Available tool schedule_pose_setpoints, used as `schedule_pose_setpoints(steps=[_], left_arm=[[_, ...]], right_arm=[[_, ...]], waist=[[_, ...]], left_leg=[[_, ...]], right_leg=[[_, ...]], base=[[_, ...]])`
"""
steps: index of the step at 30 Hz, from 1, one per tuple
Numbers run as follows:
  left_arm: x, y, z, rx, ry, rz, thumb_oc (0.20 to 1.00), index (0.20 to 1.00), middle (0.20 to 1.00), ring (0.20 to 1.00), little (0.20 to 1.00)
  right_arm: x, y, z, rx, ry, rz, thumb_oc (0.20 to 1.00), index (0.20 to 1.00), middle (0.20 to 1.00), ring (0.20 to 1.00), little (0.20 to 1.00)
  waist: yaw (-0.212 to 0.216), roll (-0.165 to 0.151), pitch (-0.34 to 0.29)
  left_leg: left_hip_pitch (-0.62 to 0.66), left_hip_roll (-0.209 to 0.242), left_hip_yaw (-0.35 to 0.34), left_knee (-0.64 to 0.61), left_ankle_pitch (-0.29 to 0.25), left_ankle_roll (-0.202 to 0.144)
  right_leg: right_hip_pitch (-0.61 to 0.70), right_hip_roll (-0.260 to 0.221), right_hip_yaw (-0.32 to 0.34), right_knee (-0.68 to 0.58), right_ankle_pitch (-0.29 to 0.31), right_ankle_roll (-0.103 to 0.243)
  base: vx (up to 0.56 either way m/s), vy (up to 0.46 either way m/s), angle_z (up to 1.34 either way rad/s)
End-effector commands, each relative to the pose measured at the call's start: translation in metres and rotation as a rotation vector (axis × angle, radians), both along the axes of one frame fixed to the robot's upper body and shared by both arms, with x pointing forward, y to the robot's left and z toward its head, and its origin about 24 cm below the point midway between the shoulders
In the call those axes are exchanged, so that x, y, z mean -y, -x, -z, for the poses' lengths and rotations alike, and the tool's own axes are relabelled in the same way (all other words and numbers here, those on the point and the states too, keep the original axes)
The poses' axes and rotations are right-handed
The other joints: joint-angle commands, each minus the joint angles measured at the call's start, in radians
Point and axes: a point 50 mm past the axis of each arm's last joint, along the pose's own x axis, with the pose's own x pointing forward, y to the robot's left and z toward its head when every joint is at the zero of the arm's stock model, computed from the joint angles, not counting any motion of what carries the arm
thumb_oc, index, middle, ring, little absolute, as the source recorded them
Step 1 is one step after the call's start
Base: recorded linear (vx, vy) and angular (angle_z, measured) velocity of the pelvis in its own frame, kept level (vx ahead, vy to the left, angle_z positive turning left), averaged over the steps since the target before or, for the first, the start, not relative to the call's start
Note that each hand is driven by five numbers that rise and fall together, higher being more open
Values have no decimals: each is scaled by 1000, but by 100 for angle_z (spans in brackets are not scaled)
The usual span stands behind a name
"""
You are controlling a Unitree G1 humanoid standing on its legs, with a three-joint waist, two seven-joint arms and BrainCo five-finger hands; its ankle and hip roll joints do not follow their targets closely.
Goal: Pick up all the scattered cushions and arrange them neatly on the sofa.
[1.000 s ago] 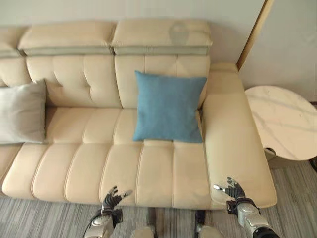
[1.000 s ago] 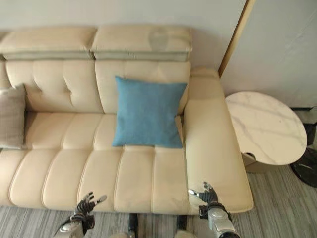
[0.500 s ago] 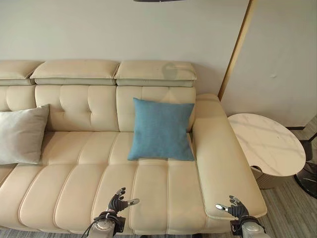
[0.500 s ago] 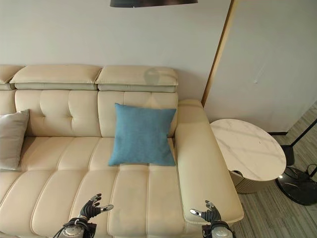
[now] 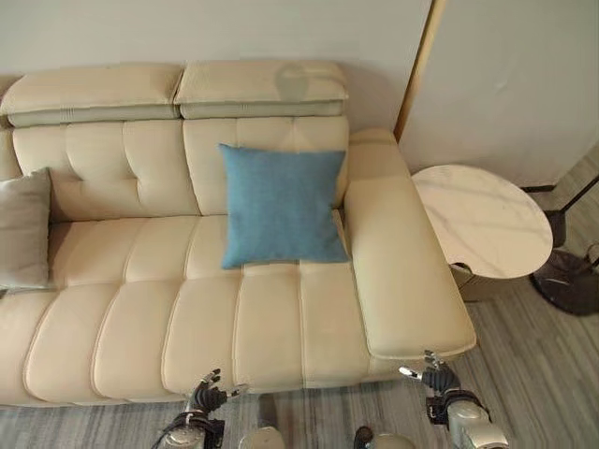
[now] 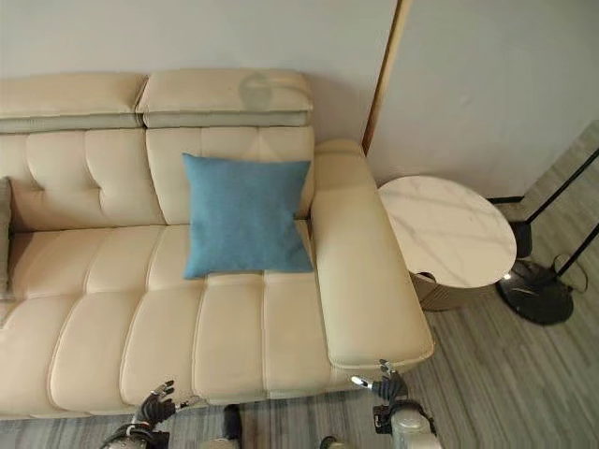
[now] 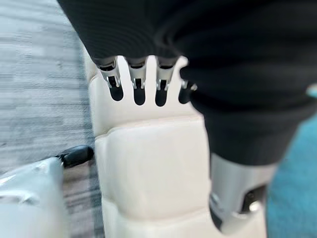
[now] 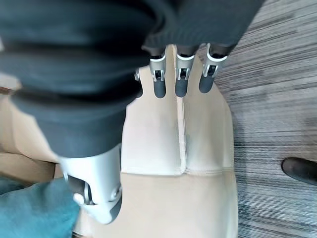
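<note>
A blue cushion (image 5: 283, 206) leans upright against the back of the cream sofa (image 5: 197, 318), near its right armrest. At the far left a grey cushion (image 5: 23, 229) also rests against the sofa's back. My left hand (image 5: 204, 398) hovers in front of the seat's front edge, fingers relaxed and holding nothing. My right hand (image 5: 436, 379) hangs just below the front end of the right armrest (image 5: 402, 271), also open and empty. Both wrist views look past straight fingers (image 7: 138, 82) at cream sofa leather, with a bit of the blue cushion (image 8: 34, 208) at the edge.
A round marble side table (image 5: 479, 220) stands right of the armrest. A black lamp base (image 5: 566, 281) sits on the grey striped floor further right. A wooden strip (image 5: 416, 65) runs up the wall behind the sofa's right end.
The camera has tilted down and shifted right, so the whole scene moved. Both hands stay open in front of the sofa; the cushions have not moved.
</note>
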Motion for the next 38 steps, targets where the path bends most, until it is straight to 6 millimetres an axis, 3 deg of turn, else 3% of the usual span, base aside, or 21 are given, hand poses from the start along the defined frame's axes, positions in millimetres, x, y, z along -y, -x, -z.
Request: schedule_pose_setpoints(steps=[1,4,6,10,12,13,14,16,19,38], left_arm=[[-7,-31,-16,123,20,-70,1000,1000,1000,1000,1000],[-1,-38,-18,156,49,-80,1000,1000,1000,1000,1000],[3,-40,-20,173,70,-78,1000,1000,1000,1000,1000],[5,-39,-23,183,81,-49,1000,1000,1000,1000,1000],[6,-39,-24,194,92,-51,1000,1000,1000,1000,1000],[6,-39,-24,194,92,-51,1000,1000,1000,1000,1000],[9,-37,-23,188,96,-44,1000,1000,1000,1000,1000],[11,-37,-22,182,85,-24,1000,1000,1000,1000,1000],[9,-41,-26,197,43,19,1000,1000,1000,1000,1000],[7,-31,-19,138,2,50,1000,1000,1000,1000,1000]], right_arm=[[-5,-22,-18,118,3,-22,1000,1000,1000,1000,1000],[-2,-23,-18,114,12,-15,1000,1000,1000,1000,1000],[-3,-23,-18,111,13,-27,1000,1000,1000,1000,1000],[-7,-23,-17,100,2,-58,1000,1000,1000,1000,1000],[-9,-26,-18,112,-7,-70,1000,1000,1000,1000,1000],[-9,-26,-18,112,-7,-70,1000,1000,1000,1000,1000],[-10,-25,-18,110,-17,-60,1000,1000,1000,1000,1000],[-9,-25,-18,115,-21,-42,1000,1000,1000,1000,1000],[-11,-25,-17,113,-37,-33,1000,1000,1000,1000,1000],[-25,-12,-3,41,-70,-48,1000,1000,1000,1000,1000]], waist=[[-16,-31,27],[-22,-15,59],[-27,-27,68],[-40,-61,55],[-45,-63,42],[-46,-64,40],[-59,-44,16],[-69,-32,-6],[-75,-32,-29],[-53,-57,-58]], left_leg=[[-132,-65,-26,40,1,-52],[-151,-50,-46,55,21,-80],[-155,-74,-102,128,-42,-58],[-112,-107,-130,282,-196,-23],[-47,-115,-144,288,-247,-18],[-49,-116,-145,285,-244,-18],[17,-100,-139,189,-227,-20],[60,-101,-140,81,-206,-29],[94,-116,-144,24,-197,-29],[158,-133,-135,-11,-211,-10]], right_leg=[[156,0,-21,-219,-25,41],[147,4,-47,-223,-17,30],[122,-14,-59,-209,-2,28],[95,-54,-66,-202,26,26],[86,-54,-70,-201,23,26],[84,-55,-70,-201,24,26],[76,-36,-78,-198,20,29],[71,-29,-82,-195,26,35],[77,-35,-85,-202,36,43],[133,-72,-79,-212,50,77]], base=[[-174,-111,1],[-261,-131,8],[-236,-87,18],[-115,-38,20],[-48,19,13],[15,88,7],[45,112,3],[42,124,6],[35,81,25],[16,43,0]])
